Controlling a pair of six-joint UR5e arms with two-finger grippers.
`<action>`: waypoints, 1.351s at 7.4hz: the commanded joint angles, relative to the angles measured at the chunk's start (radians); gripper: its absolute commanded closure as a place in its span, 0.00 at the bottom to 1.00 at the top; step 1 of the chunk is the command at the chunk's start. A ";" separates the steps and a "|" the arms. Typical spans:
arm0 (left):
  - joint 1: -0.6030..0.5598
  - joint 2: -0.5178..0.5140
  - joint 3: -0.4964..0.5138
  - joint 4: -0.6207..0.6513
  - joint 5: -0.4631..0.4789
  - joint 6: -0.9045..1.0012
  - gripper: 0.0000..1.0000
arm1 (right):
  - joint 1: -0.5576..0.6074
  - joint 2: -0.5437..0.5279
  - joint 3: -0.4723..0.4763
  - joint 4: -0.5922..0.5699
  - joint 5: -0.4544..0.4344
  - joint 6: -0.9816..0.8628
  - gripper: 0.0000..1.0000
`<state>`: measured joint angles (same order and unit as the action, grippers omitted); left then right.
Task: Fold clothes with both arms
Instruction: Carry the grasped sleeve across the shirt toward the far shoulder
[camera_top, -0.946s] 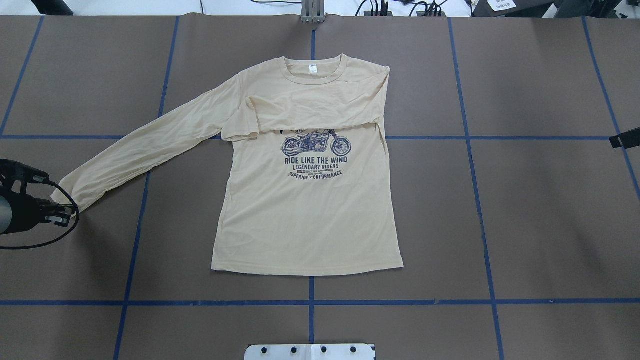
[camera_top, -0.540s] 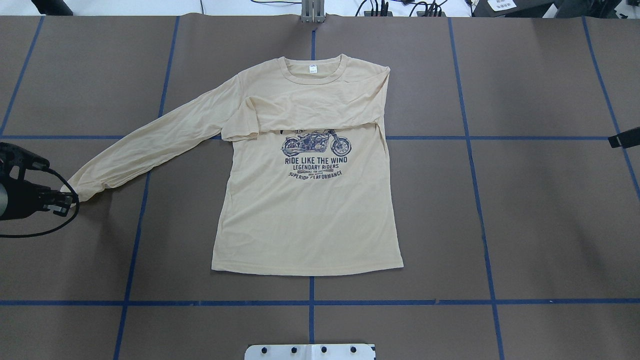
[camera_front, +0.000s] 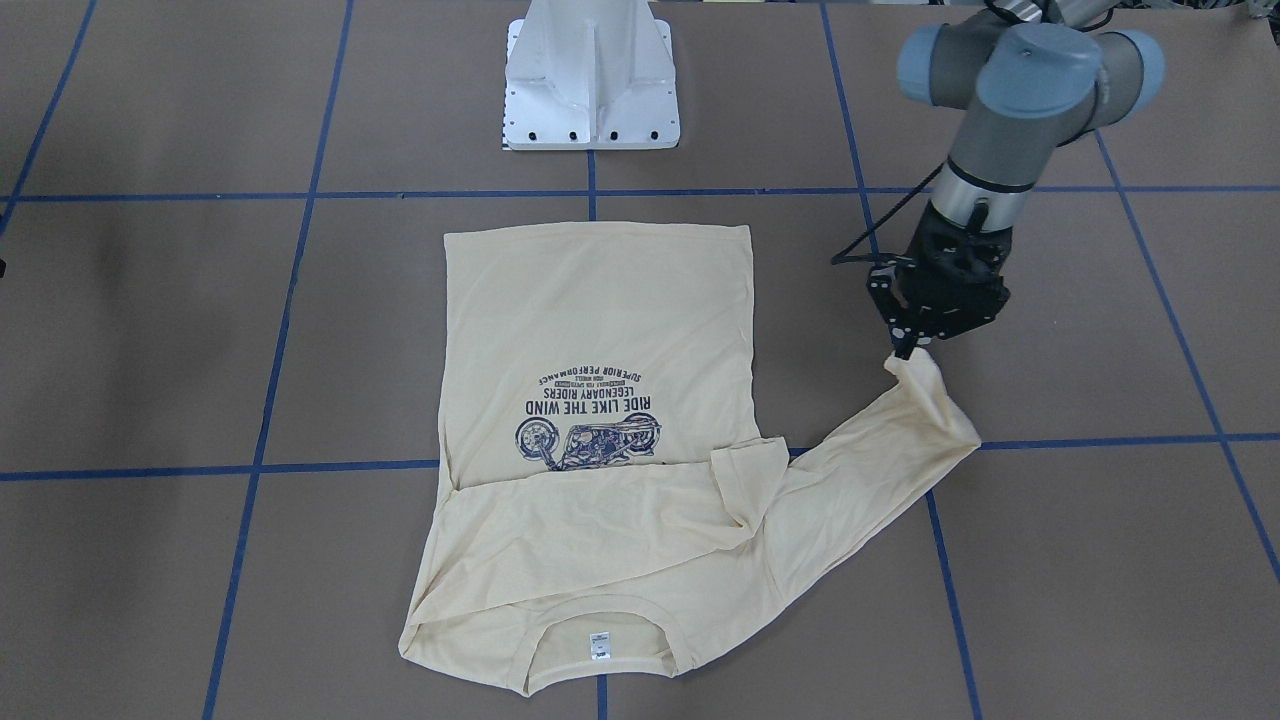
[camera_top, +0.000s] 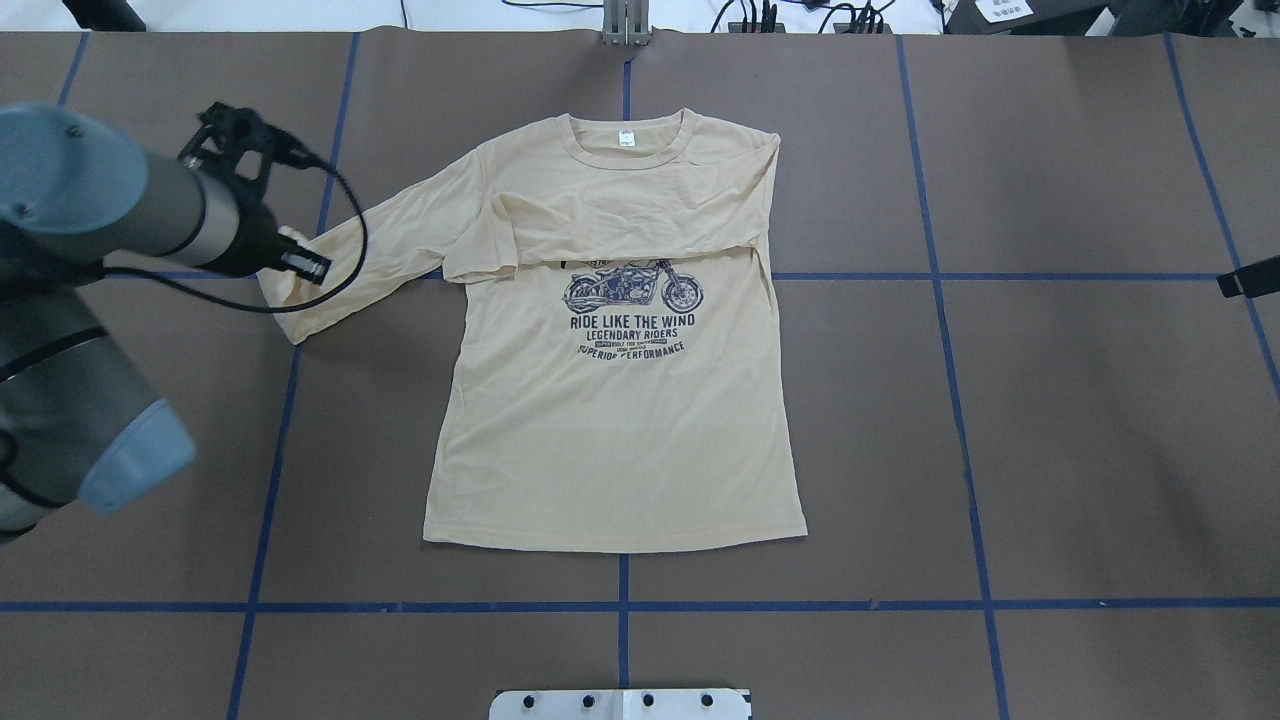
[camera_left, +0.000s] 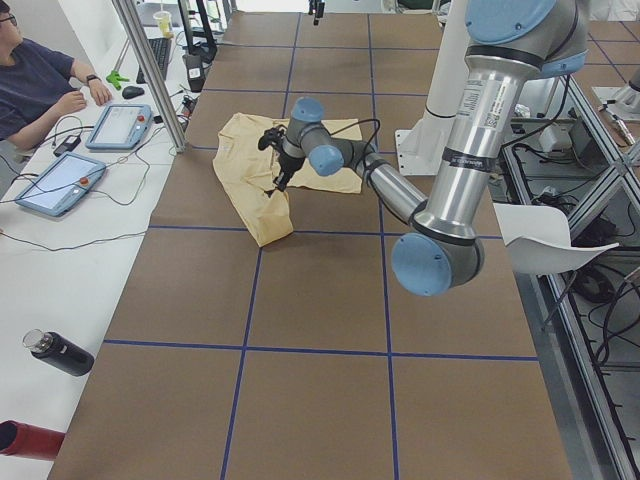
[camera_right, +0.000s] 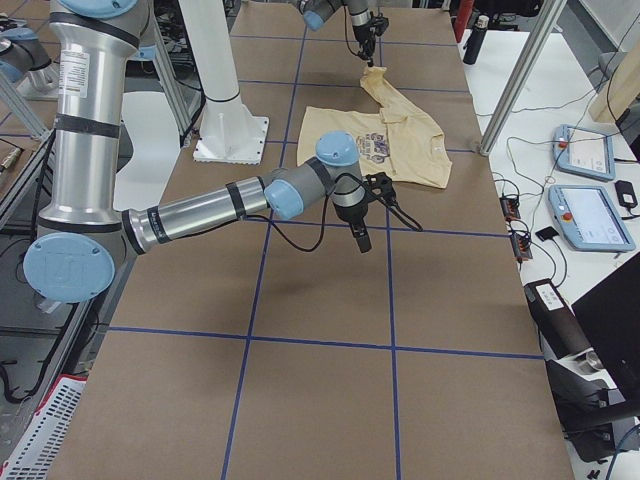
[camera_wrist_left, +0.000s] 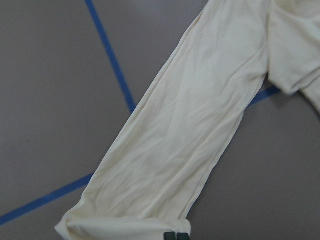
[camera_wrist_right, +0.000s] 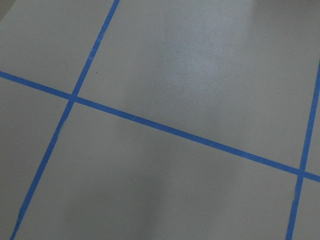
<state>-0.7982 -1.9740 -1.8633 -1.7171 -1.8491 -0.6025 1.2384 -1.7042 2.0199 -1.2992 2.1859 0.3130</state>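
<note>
Now my left hand (camera_front: 904, 348) is closed tight on the cuff (camera_wrist_left: 120, 227) of the long sleeve (camera_top: 400, 235) and holds it lifted above the tabletop (camera_top: 1080, 440), toward the left edge. The T-shirt (camera_top: 610, 430) lies flat in the middle, print up, collar toward the far edge, with the other sleeve (camera_top: 620, 225) folded across the chest. My right hand (camera_right: 360, 238) hangs over bare tabletop toward the right edge, well apart from the T-shirt; whether its fingers are apart, I cannot tell.
</note>
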 joint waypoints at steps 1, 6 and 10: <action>0.005 -0.338 0.141 0.206 -0.004 -0.031 1.00 | 0.000 0.000 -0.001 0.000 0.000 0.003 0.00; 0.078 -1.009 1.087 0.026 -0.002 -0.487 1.00 | 0.000 0.001 -0.006 0.000 0.000 0.011 0.00; 0.188 -1.022 1.136 -0.149 0.141 -0.761 0.00 | 0.000 0.005 -0.007 -0.002 0.000 0.011 0.00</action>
<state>-0.6362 -2.9930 -0.7371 -1.8048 -1.7501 -1.3048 1.2379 -1.7018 2.0127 -1.3001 2.1859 0.3231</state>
